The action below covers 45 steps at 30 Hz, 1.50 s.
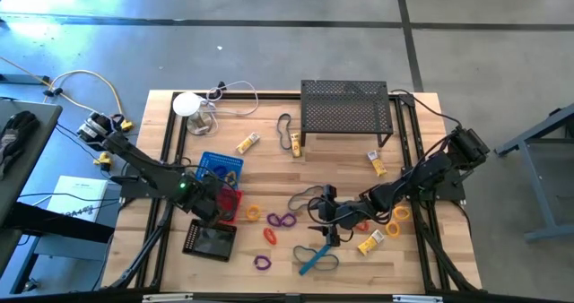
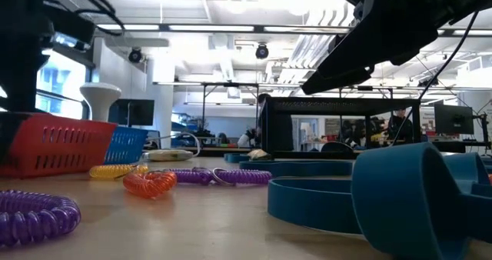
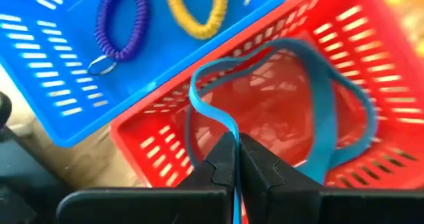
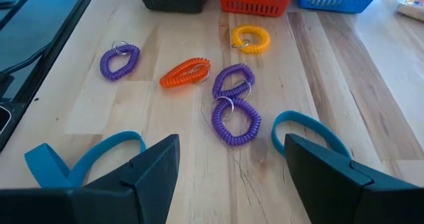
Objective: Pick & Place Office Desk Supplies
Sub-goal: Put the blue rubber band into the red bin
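Left gripper [image 3: 236, 159] pinches blue loop [image 3: 318, 85], draped lengthwise into red basket [image 3: 371, 45] (right gripper [image 4: 232, 159] fingers apart).

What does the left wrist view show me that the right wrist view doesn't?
Only the left wrist view: the left pincer, shut on a blue elastic loop that hangs over the inside of the red basket, and a purple coil ring and a yellow coil ring lying in the blue basket.

Only the right wrist view: the open right pincer above loose rings on the table, among them an orange coil ring, with another blue loop by its fingers.

Both: the red and blue baskets, side by side.
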{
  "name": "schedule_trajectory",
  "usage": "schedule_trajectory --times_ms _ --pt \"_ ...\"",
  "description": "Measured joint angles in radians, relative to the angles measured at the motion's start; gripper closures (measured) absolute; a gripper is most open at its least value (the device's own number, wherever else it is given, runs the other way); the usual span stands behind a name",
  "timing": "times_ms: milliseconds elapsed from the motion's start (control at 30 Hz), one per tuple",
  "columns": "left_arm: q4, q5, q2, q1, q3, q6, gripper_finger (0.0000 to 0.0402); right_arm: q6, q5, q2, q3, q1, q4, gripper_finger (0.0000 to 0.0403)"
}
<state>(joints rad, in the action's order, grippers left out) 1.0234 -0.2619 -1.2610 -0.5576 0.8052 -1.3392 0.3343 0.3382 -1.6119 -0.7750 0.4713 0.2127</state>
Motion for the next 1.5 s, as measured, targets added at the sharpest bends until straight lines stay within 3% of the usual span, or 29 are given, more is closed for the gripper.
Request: schedule_trajectory --times_ms 233,533,967,1500 --pt "-0.07 0.046 0.0 0.014 -0.089 0.014 0.0401 0.002 0.0 0.0 0.0 0.0 -0.001 0.0143" --pt "-0.07 0.021 0.0 0.011 -0.097 0.086 0.0397 0.002 0.0 0.0 0.0 0.0 -0.001 0.0143" --pt "-0.074 0.025 0.0 0.01 -0.096 0.112 0.031 0.002 0.0 0.0 0.0 0.0 -0.001 0.0143" --pt "0.015 0.024 0.001 0.023 0.028 0.217 0.0295 0.002 0.001 0.0 0.0 0.0 0.0 0.0143"
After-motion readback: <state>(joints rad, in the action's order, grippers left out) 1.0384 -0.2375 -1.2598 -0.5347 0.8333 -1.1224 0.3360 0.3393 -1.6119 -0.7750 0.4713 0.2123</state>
